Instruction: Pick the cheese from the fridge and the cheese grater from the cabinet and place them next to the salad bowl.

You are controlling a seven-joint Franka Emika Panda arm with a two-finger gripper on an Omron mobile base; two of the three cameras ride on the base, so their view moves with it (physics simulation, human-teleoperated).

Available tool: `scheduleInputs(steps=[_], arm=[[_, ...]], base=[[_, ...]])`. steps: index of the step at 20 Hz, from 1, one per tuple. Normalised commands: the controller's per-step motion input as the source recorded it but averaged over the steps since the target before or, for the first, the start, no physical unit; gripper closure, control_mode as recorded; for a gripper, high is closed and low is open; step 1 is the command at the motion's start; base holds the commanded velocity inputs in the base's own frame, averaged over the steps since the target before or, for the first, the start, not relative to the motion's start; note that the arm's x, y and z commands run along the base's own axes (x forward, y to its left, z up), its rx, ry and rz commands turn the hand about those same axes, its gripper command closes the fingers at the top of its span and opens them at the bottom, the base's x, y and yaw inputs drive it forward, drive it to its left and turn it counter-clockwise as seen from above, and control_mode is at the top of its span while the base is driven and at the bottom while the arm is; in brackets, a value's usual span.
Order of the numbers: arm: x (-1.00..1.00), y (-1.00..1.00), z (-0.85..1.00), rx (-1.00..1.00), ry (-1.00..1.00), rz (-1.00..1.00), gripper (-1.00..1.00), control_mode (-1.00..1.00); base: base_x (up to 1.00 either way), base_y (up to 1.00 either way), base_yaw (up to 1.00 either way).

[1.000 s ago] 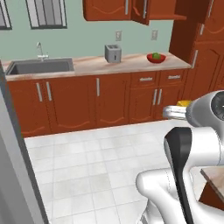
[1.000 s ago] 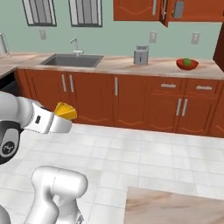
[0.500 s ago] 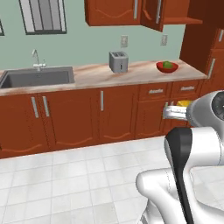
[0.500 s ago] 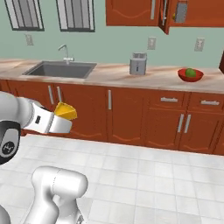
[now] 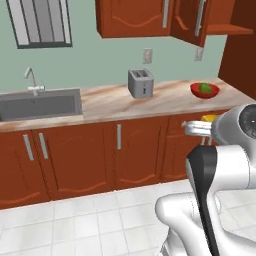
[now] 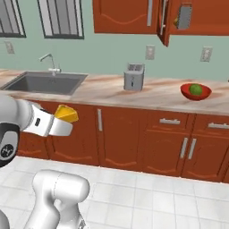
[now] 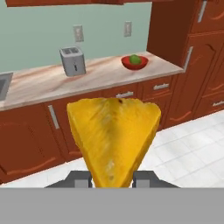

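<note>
My gripper (image 6: 62,121) is shut on the cheese (image 7: 114,138), a yellow-orange wedge that stands up between the fingers (image 7: 78,179) and is held in mid-air over the floor. The cheese (image 6: 66,113) is well short of the counter. The red salad bowl (image 6: 196,91) with its green leafy ball sits on the counter's right part, also seen as the bowl (image 5: 204,90) and the bowl (image 7: 134,61). The grey cheese grater (image 6: 185,17) stands inside the wall cabinet (image 6: 197,18), whose door (image 6: 163,22) hangs open. The fridge is out of view.
A silver toaster (image 6: 133,77) stands mid-counter, left of the bowl. A steel sink (image 6: 47,82) with a tap lies at the left. Reddish-brown base cupboards (image 5: 120,150) run under the counter. A tall wooden unit (image 7: 192,65) closes the counter's right end. White tiled floor (image 6: 147,197) lies ahead.
The whole picture has shifted: the base has driven closer to the counter, so toaster and bowl look larger. The cheese stays held in the gripper.
</note>
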Motion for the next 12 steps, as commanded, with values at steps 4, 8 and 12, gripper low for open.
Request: scheduleInputs(steps=[4, 8, 12], arm=[[0.00, 0.00, 0.00, 0.00, 0.00, 0.00, 1.00, 1.00], [0.00, 0.00, 0.00, 0.00, 0.00, 0.00, 1.00, 1.00], [0.00, 0.00, 0.00, 0.00, 0.00, 0.00, 1.00, 1.00]], base=[[0.41, -0.47, 0.00], [0.41, -0.75, 0.00], [0.66, -0.99, 0.00]])
